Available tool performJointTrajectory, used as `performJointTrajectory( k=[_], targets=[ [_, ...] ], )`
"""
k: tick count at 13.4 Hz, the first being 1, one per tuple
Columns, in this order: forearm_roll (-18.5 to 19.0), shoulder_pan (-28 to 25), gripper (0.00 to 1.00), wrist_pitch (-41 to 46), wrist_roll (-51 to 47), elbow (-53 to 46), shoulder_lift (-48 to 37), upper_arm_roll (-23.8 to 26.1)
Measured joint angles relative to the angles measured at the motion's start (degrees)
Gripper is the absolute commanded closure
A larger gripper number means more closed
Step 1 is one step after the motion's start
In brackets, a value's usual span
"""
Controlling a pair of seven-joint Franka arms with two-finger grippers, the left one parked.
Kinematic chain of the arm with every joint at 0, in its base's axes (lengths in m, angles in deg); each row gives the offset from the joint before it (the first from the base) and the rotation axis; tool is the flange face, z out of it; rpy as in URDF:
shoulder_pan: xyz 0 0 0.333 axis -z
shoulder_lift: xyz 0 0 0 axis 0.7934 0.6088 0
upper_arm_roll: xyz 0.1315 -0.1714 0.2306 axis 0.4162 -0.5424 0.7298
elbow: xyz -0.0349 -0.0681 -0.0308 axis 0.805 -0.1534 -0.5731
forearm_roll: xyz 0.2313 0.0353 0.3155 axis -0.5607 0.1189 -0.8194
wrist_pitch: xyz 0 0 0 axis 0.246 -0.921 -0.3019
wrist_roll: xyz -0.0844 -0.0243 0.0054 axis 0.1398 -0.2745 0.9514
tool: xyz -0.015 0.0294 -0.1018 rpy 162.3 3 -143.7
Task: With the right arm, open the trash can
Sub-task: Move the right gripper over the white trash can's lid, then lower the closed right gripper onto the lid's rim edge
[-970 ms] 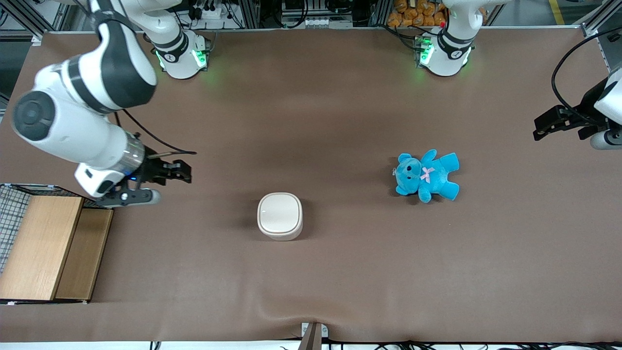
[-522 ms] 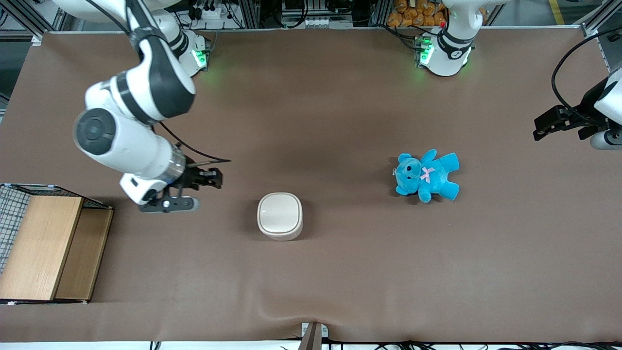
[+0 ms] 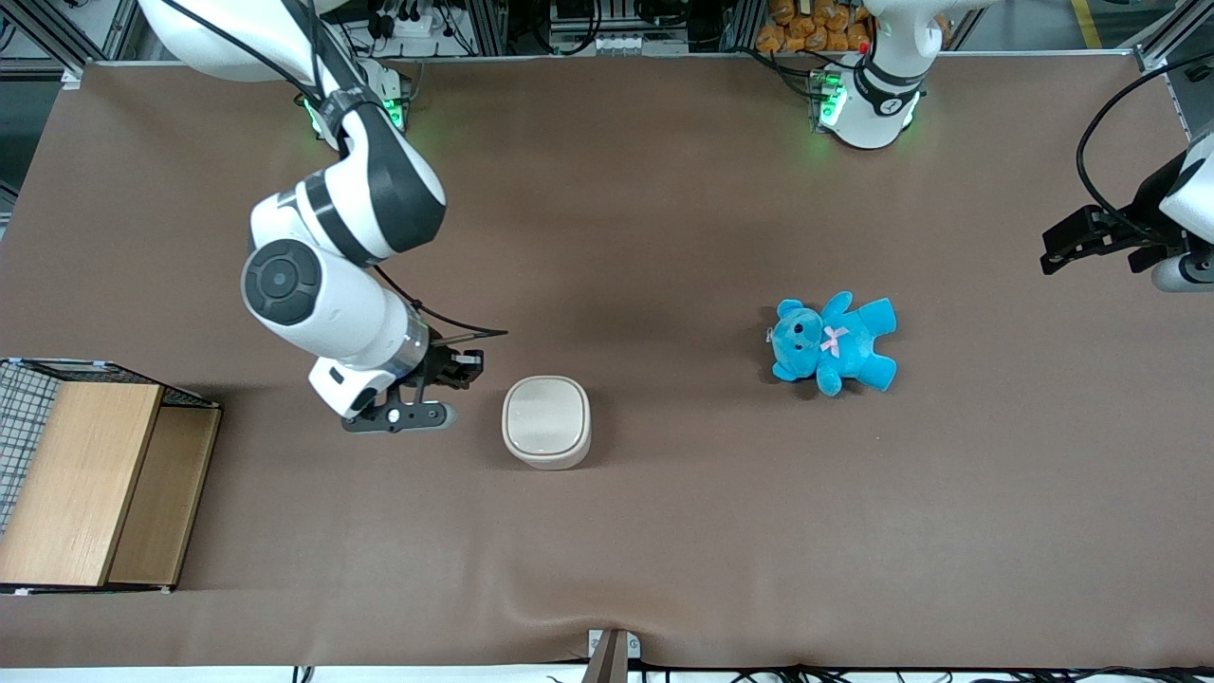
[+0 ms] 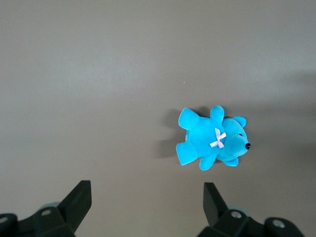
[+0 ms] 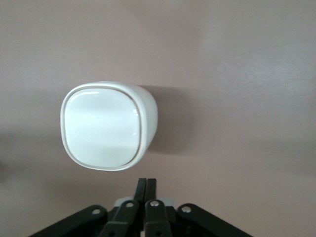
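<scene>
The trash can (image 3: 546,421) sits upright near the middle of the bench (image 3: 664,531), lid flat down, standing free with bare cloth all round it, which I'd guess is so an arm can come at it from any side. The blue teddy (image 3: 833,342) lies well apart toward the parked arm's end, and the wooden box with wire mesh (image 3: 90,479) is at the working arm's end, both out of the way.

The right arm (image 3: 327,256) reaches out from its base with the elbow raised and the forearm slanting down toward the can. Its gripper (image 3: 467,368) hangs just beside the can, not touching it. From the wrist camera the fingers (image 5: 145,190) are clenched tight against each other, grasping nothing, their tips aimed at the can's near edge. I'd judge that closed tip is meant to press or nudge the lid, not pinch it.
</scene>
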Motion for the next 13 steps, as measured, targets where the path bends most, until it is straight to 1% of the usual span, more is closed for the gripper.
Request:
performJointTrajectory(
  k=[3,5,8,10,13],
  targets=[
    [-0.01,-2.89,1.00,-0.71,-8.00,-1.30,1.58,0.02],
    [-0.01,-5.21,1.00,-3.00,-12.18,-1.92,3.09,0.03],
    [0.47,-6.42,1.00,-3.86,-13.06,-2.30,4.92,-0.16],
    [1.27,-6.19,1.00,-4.63,-12.39,-2.52,5.80,-0.75],
    [1.40,-5.34,1.00,-7.59,-10.72,-2.54,6.64,-1.46]
  ],
)
